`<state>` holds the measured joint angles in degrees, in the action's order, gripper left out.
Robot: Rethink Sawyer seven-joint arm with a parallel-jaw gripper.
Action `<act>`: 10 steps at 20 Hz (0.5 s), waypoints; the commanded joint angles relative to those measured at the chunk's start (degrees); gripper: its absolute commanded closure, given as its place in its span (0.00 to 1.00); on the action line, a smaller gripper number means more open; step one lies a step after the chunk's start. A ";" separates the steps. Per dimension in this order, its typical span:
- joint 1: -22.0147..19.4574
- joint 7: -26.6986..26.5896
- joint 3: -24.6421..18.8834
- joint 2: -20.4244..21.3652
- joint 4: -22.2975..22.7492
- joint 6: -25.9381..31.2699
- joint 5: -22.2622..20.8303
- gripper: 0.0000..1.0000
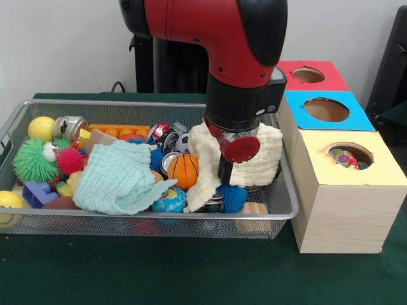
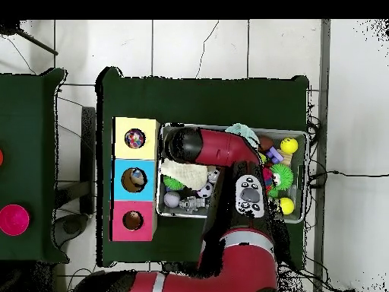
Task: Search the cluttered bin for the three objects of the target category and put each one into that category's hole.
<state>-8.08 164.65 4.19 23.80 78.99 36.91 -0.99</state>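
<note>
1. Front view, near edge: green bench, bare in front of the wire bin.
2. Bin, near row: pale green cloth, blue globe-patterned ball, blue spiky ball, purple block, yellow ball at the left corner.
3. Bin, middle: small basketball, green spiky ball, pink spiky ball; the clutter looks largely unsorted.
4. Bin, right half: the gripper hangs low over a cream cloth, which drapes round it. Whether the fingers grasp the cloth or stand released cannot be told; they are hidden.
5. Bin, far row: second yellow ball, metal can, orange tray.
6. Right of the bin, near to far: yellow box, blue box, red box.
7. Progress, judged: the yellow box's hole holds small colourful things; overhead view shows contents in all three holes. The target category is not identifiable, so the count delivered cannot be given; searching appears unfinished.
</note>
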 commanded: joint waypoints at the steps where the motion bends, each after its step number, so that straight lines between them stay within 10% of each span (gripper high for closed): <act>1: 1.03 -4.55 -2.75 -1.27 -0.21 8.10 -2.41 1.00; 10: 0.48 -3.98 -1.36 0.91 -2.41 11.51 -2.09 1.00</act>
<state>-6.99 164.65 4.33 23.87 78.40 40.93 -1.10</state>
